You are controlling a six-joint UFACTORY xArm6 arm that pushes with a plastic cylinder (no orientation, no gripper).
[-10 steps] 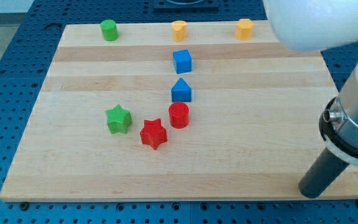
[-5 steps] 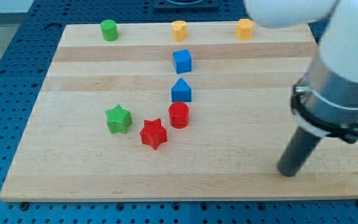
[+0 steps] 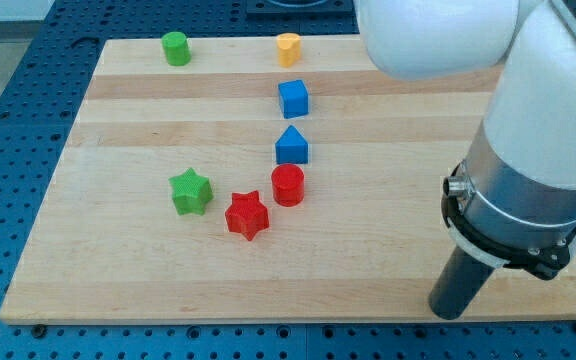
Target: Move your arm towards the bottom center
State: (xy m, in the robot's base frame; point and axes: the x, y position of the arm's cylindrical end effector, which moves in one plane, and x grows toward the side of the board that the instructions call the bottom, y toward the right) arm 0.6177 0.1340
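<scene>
Colours across my pale, striped wooden tabletop [image 3: 148, 270]

Green cylinder [image 3: 175, 48], yellow block [image 3: 288, 48], blue cube [image 3: 293, 99], blue pointed block [image 3: 291, 146], red cylinder [image 3: 288, 185], red star [image 3: 247, 215], green star [image 3: 190, 191]; my rod is dark, my arm white.

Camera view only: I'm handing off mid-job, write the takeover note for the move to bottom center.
My tip sits near the board's bottom edge, at the view's right, well clear of all blocks.
Nearest blocks: red star, red cylinder, blue pointed block, up and to the view's left.
Done: tip is low on the board.
Left: slide toward the view's left along the bottom edge to center, below the red star.
</scene>
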